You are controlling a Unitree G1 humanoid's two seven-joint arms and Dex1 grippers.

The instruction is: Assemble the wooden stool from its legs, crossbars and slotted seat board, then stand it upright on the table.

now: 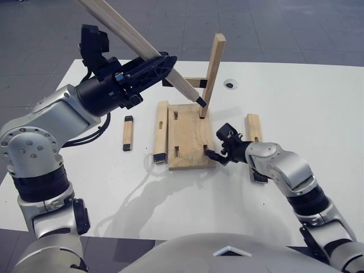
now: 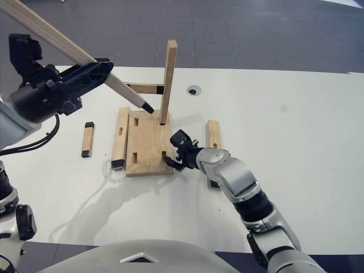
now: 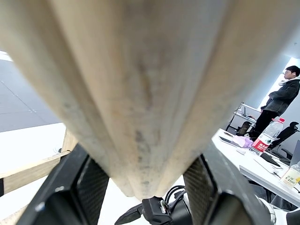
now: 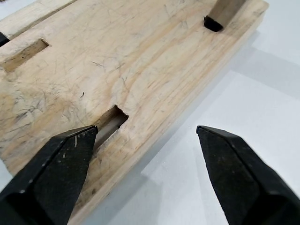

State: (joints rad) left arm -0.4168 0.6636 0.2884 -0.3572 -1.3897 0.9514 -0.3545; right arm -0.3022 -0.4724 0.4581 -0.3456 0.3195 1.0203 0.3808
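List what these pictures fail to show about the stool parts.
- The held leg: upper end cut off by the head views' top edge; blurred up close in the left wrist view.
- The far crossbar: middle hidden behind the held leg, left eye view.
- The right-side piece: partly hidden under the right arm.
- The upright leg: depth in the seat board slot too small to judge.

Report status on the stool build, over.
Left claw shut on a leg, tip above the board's far end. Right claw open astride the board's near right edge. Second leg upright in far right slot. Third leg lying along board's left side.
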